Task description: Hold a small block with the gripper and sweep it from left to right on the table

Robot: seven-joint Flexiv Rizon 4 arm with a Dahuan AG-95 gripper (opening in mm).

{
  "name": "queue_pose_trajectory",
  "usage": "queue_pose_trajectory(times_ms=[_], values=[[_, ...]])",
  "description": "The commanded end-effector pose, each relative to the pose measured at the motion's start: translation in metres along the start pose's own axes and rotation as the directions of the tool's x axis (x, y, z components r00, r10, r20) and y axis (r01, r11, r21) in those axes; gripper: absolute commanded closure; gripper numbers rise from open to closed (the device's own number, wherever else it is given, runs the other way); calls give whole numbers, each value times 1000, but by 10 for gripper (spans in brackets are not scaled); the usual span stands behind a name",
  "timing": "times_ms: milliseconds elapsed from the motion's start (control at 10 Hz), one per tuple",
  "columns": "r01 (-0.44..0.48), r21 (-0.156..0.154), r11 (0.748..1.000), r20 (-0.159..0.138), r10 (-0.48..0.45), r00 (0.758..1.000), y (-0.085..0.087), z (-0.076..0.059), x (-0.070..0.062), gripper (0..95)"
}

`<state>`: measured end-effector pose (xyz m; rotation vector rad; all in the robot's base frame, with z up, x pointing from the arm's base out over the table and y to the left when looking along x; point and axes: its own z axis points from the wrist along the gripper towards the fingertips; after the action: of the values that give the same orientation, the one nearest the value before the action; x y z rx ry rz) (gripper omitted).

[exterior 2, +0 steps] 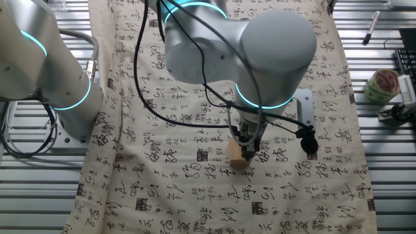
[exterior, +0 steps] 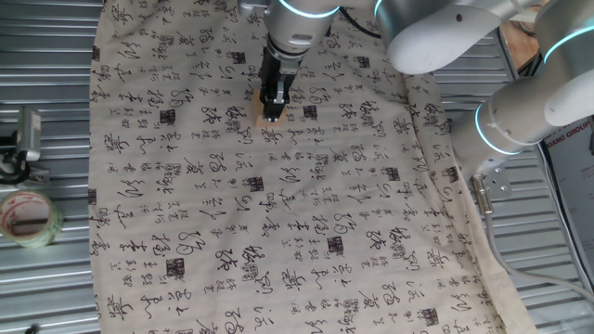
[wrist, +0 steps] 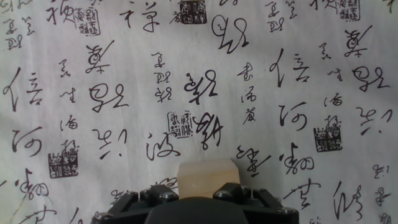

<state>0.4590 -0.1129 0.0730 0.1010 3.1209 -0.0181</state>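
Even, bright overhead light; sharp fixed views, soft-edged close-up.

The calligraphy cloth (exterior: 278, 204) is evenly lit with faint fold shadows. Mild sheen streaks the ribbed metal table (exterior 2: 383, 162). In the hand view the gripper (wrist: 202, 202) is dark and slightly blurred; printed characters stay crisp.

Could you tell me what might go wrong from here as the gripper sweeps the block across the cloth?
1. The gripper holds the small wooden block low against the calligraphy cloth, which already lies in wrinkles; dragging could bunch the fabric and snag the block.
2. In the hand view only the block's near end sits between the fingers, so friction might twist it loose.
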Motion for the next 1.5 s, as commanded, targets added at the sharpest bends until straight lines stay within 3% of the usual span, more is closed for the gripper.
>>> queue_pose_trajectory(times_ms=[100,1000,1500], values=[[-2,-4,1000,1,2,1000,0,-1,1,380],[-12,-23,1000,0,12,1000,-2,0,2,380],[0,-30,1000,19,0,1000,-10,5,7,380]])
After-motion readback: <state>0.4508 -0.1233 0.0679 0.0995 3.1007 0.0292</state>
